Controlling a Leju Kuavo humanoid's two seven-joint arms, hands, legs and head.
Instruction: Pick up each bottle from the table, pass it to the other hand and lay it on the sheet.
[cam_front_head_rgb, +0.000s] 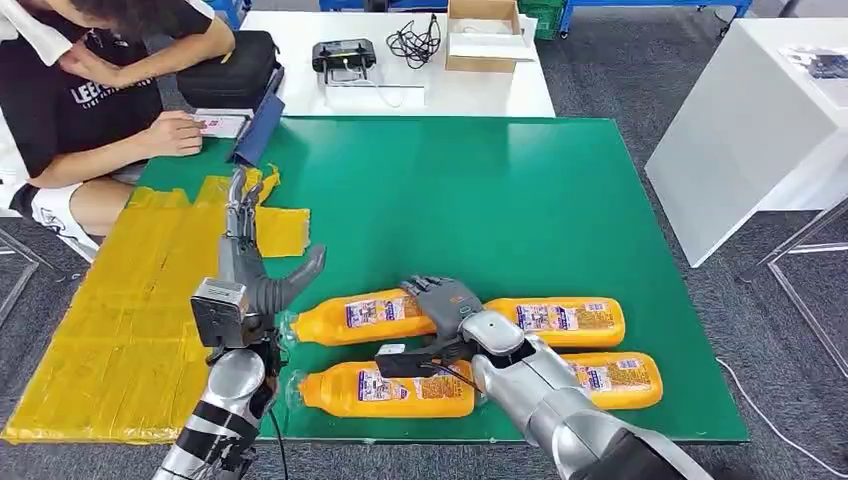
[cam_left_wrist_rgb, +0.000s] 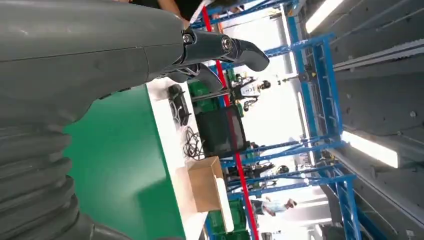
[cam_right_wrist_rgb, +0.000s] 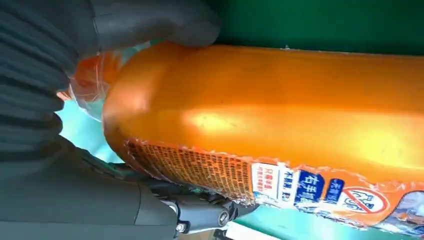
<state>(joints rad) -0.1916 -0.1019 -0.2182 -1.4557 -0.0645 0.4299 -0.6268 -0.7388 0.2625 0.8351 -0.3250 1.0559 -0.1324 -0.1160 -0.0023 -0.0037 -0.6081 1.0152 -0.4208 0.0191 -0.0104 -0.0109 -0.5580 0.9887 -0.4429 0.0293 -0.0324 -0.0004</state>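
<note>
Person (cam_front_head_rgb: 90, 100) seated far left at the table corner, hand on a card. Yellow sheet (cam_front_head_rgb: 120, 310) lies over the left side of the green table (cam_front_head_rgb: 480, 200), bare of bottles. Left hand (cam_front_head_rgb: 245, 270) raised over the sheet's right edge, fingers straight and apart, thumb out toward the bottles, holding nothing; left wrist view shows its dark fingers (cam_left_wrist_rgb: 235, 47) extended in air. Four orange bottles lie on their sides near the front edge in two rows. Right hand (cam_front_head_rgb: 448, 305) rests on the rear left bottle (cam_front_head_rgb: 365, 315); right wrist view shows thumb and fingers wrapped around it, bottle on the green surface. Front left bottle (cam_front_head_rgb: 385, 390), rear right bottle (cam_front_head_rgb: 565, 322), front right bottle (cam_front_head_rgb: 625, 380) untouched. White table (cam_front_head_rgb: 400, 60) behind carries a cardboard box (cam_front_head_rgb: 483, 35).
</note>
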